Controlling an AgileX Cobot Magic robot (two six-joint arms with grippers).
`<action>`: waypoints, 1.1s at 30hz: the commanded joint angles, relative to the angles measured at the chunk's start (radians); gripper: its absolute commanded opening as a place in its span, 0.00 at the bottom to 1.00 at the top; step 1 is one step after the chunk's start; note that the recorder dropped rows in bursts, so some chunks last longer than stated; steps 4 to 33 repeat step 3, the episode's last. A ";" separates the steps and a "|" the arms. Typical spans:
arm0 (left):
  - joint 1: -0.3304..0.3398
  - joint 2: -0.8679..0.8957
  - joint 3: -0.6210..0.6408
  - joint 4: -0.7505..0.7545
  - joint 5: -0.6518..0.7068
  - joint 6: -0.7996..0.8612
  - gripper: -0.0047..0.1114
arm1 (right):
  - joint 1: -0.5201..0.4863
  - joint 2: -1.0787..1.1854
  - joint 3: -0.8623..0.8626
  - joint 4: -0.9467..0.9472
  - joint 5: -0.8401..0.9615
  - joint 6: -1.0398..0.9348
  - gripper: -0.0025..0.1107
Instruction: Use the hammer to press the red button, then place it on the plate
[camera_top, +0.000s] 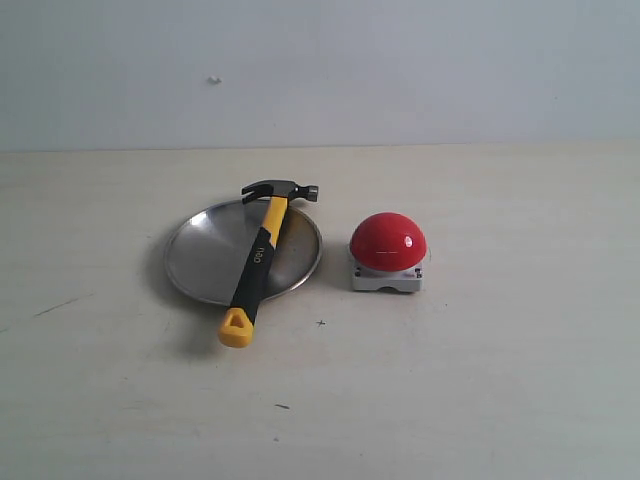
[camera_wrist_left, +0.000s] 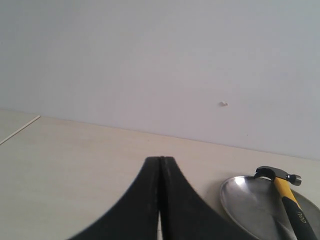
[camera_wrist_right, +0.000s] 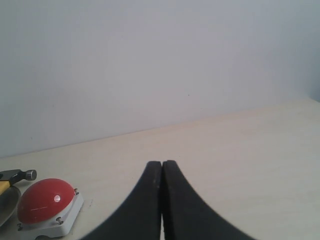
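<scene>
The hammer (camera_top: 262, 255) is laid slantwise across the plate (camera_top: 200, 260), near the middle of the worktop (camera_top: 520, 400) and somewhat toward its far edge. The dark head is placed at the plate's far rim. The yellow looped end is carried past the near rim onto bare worktop. Whether the head is borne by the rim or by the worktop behind it cannot be told.

The button (camera_top: 388, 238), a red dome on a grey base, is set just right of the plate. It is parted from the plate by a narrow strip of worktop and is not touched by the hammer.

Wide bare worktop is left open to the left of the plate, to the right of the button, and in front of both. A narrower band is left behind them, up to the far edge at the wall (camera_top: 420, 70).

Neither arm is shown in the exterior view. In the wrist views the left gripper (camera_wrist_left: 160, 160) and the right gripper (camera_wrist_right: 162, 163) are each seen with black fingers pressed together and nothing held. The left is kept well clear of the plate, the right clear of the button.

In the left wrist view the plate and the handle are cut off by the frame. In the right wrist view the button is shown, with only the hammer's head, a bit of its yellow handle and a sliver of the plate. The lettering on the handle cannot be read.
</scene>
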 joint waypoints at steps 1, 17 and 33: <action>0.001 -0.006 0.003 -0.002 0.000 -0.004 0.04 | -0.004 -0.005 0.004 -0.002 -0.006 -0.007 0.02; 0.001 -0.006 0.003 -0.002 0.000 -0.004 0.04 | -0.004 -0.005 0.004 -0.002 -0.006 -0.007 0.02; 0.001 -0.006 0.003 -0.002 0.000 -0.004 0.04 | -0.004 -0.005 0.004 -0.002 -0.006 -0.007 0.02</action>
